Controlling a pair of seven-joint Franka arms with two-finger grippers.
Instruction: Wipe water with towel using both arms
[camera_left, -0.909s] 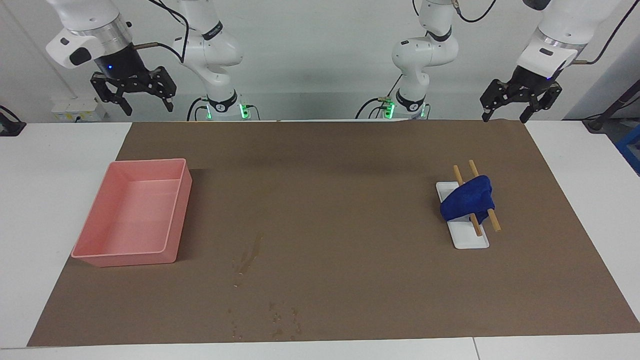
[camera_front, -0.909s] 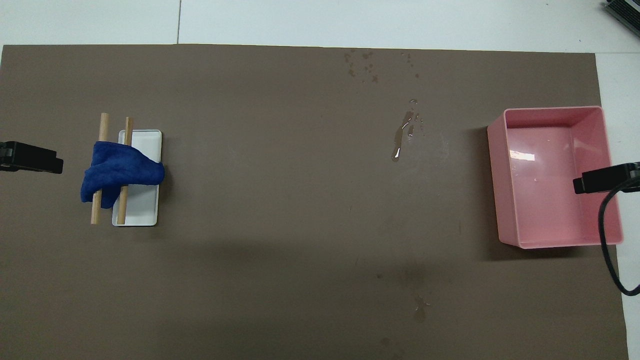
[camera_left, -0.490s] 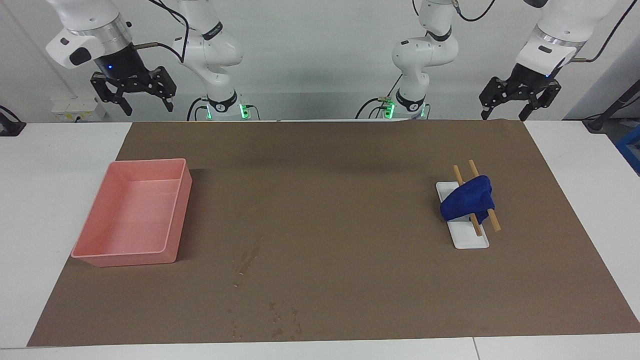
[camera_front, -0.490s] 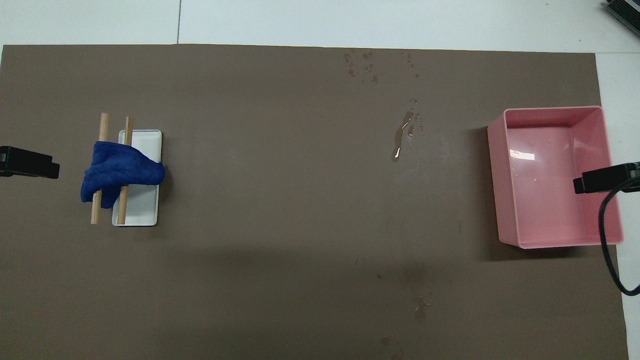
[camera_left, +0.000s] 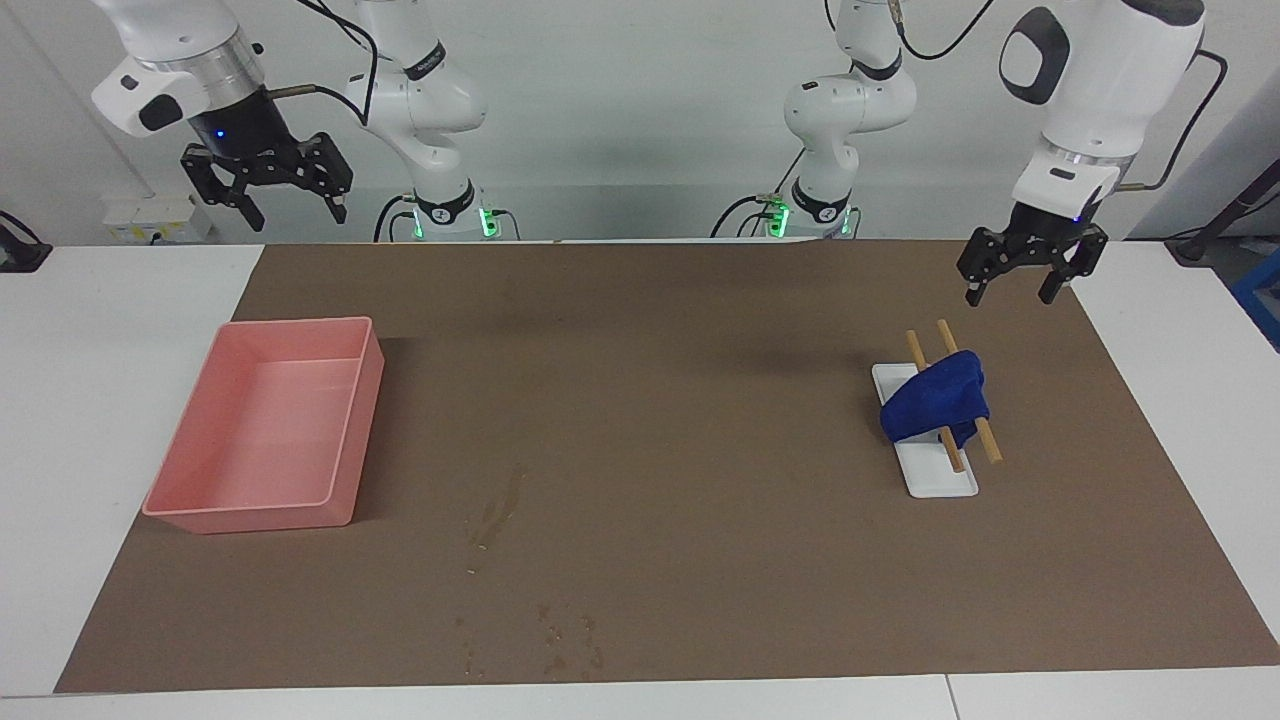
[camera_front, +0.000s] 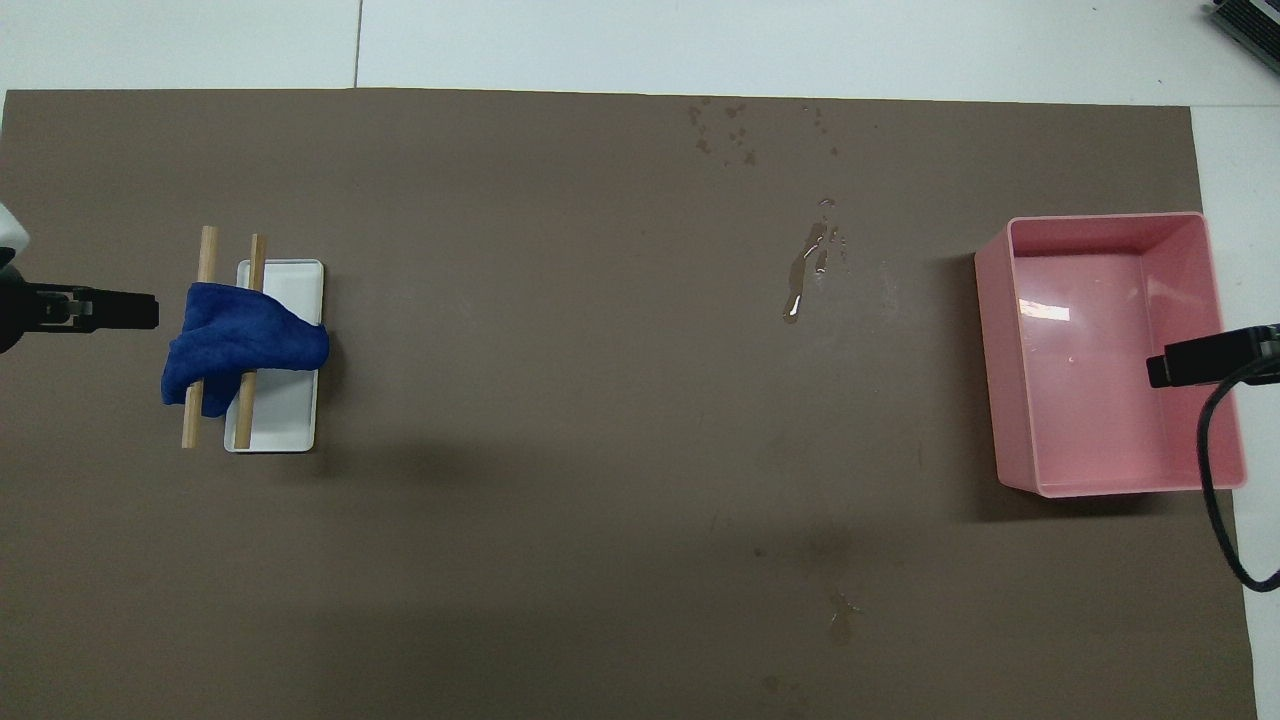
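Facing view: one bench (camera_left: 100, 330) under one brown mat (camera_left: 700, 350); one pink tray (camera_left: 265, 425) toward the right arm's end; one blue towel (camera_left: 935, 405) draped over two wooden sticks (camera_left: 985, 440) on one white dish (camera_left: 940, 480) toward the left arm's end; one water (camera_left: 500, 510) streak beside the tray; left gripper (camera_left: 1020, 285) empty, fingers apart, raised over the mat; right gripper (camera_left: 295, 205) empty, fingers apart, waiting. Overhead view: one towel (camera_front: 245, 345), two sticks (camera_front: 207, 250), one dish (camera_front: 295, 285), one tray (camera_front: 1105, 355), one streak (camera_front: 805, 270), left gripper (camera_front: 110, 310) beside towel, right gripper (camera_front: 1195, 358) over tray
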